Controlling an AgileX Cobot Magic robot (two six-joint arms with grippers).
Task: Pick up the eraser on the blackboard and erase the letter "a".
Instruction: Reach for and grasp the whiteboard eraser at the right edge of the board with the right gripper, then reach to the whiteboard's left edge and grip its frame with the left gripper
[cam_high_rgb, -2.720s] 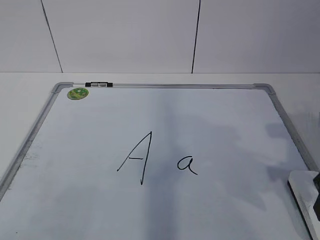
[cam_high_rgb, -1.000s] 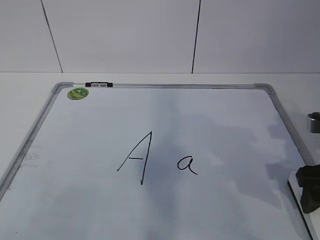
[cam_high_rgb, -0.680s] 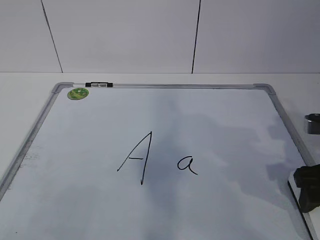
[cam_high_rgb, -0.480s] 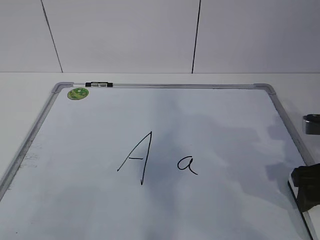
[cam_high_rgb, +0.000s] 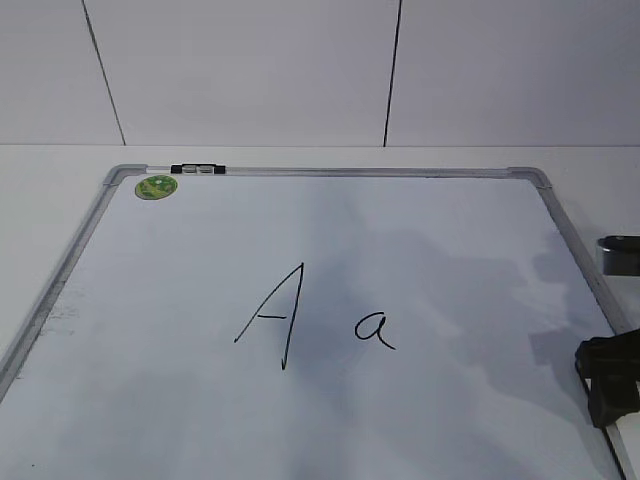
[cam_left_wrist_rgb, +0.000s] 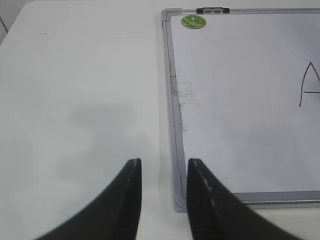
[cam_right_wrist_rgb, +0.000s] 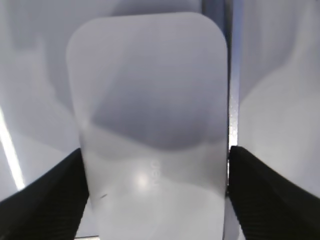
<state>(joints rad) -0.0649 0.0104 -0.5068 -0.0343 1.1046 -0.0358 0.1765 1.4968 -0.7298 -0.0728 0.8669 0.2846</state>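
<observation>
The blackboard (cam_high_rgb: 350, 172) lies flat on the table, a white board in a grey frame. The letter "a" (cam_high_rgb: 374, 330) is near its middle, right of a tall capital "A" (cam_high_rgb: 272, 315). The eraser (cam_right_wrist_rgb: 150, 125) is a white rounded block lying by the board's right frame; in the exterior view the gripper hides it. My right gripper (cam_high_rgb: 608, 380) is low over it, and its fingers (cam_right_wrist_rgb: 155, 150) are open, one on each long side of the eraser. My left gripper (cam_left_wrist_rgb: 162, 167) is open and empty above the board's near left corner (cam_left_wrist_rgb: 171, 100).
A round green sticker (cam_high_rgb: 156, 186) and a small black clip (cam_high_rgb: 198, 169) sit at the board's far left corner. White table surrounds the board, with a white panelled wall behind. A grey part of the right arm (cam_high_rgb: 620, 254) shows at the right edge.
My right gripper has come in from the right edge and moved down and left over the eraser, which it now covers in the exterior view. Both letters are unchanged.
</observation>
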